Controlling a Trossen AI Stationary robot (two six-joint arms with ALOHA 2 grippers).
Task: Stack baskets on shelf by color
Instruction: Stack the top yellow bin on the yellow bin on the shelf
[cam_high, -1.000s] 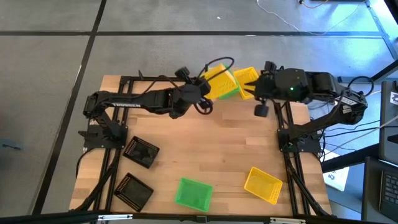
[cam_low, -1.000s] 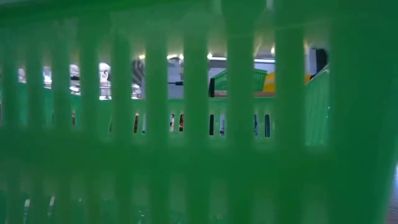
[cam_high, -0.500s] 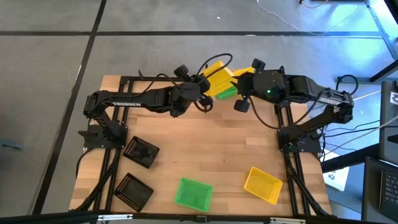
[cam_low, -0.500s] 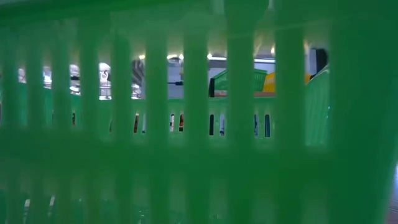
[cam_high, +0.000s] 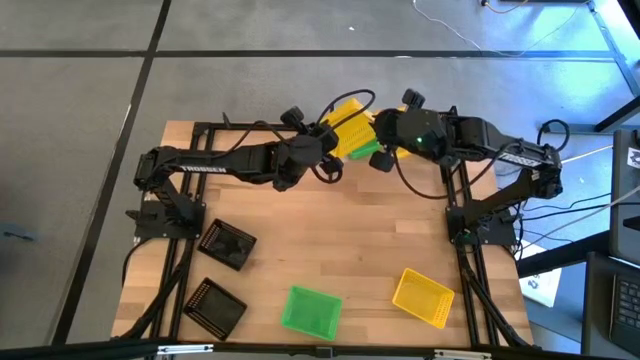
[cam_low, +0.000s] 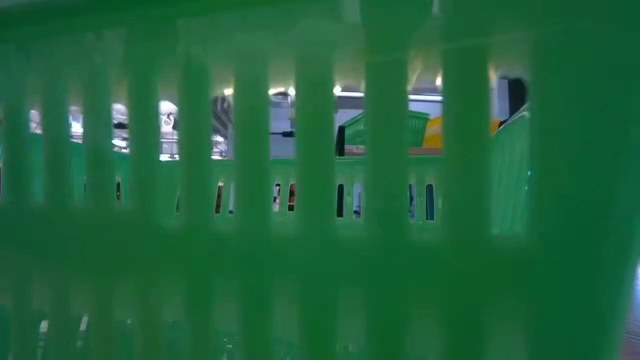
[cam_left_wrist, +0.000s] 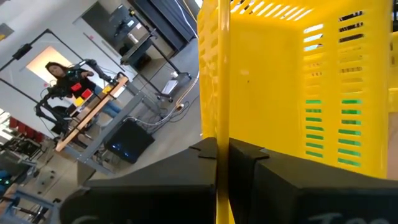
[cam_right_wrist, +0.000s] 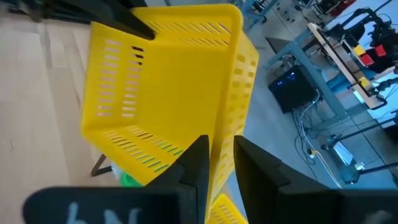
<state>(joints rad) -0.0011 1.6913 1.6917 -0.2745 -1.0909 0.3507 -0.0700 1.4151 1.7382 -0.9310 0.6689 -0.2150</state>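
**Both claws on one yellow basket at the shelf**

At the far edge of the table, over the shelf, a bright yellow perforated plastic basket (cam_high: 350, 128) is held tilted on its side, off the wood. Each wrist view shows a thin yellow wall running between that arm's two dark fingers: the left gripper (cam_left_wrist: 222, 163) pinches one wall, and the right gripper (cam_right_wrist: 217, 163), still part open, straddles another wall of what looks like the same basket. Green shows through the yellow slots, so a green basket (cam_high: 362, 150) appears to sit just under or behind it on the shelf, with more yellow plastic (cam_high: 392, 124) beside the right arm's wrist.

Judging from this, the step in hand is carrying this yellow basket onto its colour's pile, or passing it between arms. Once the right gripper closes, one claw should probably let go, and the other should level the basket and lower it squarely onto the yellow one, not onto the green.

Well apart, near the table's front edge, lie a lone green mesh basket (cam_high: 310, 309), a yellow one (cam_high: 423, 297) and two black ones (cam_high: 227, 243) (cam_high: 214, 306), all yet to be stacked. The low view is filled by green mesh (cam_low: 300, 250) pressed close to the lens.
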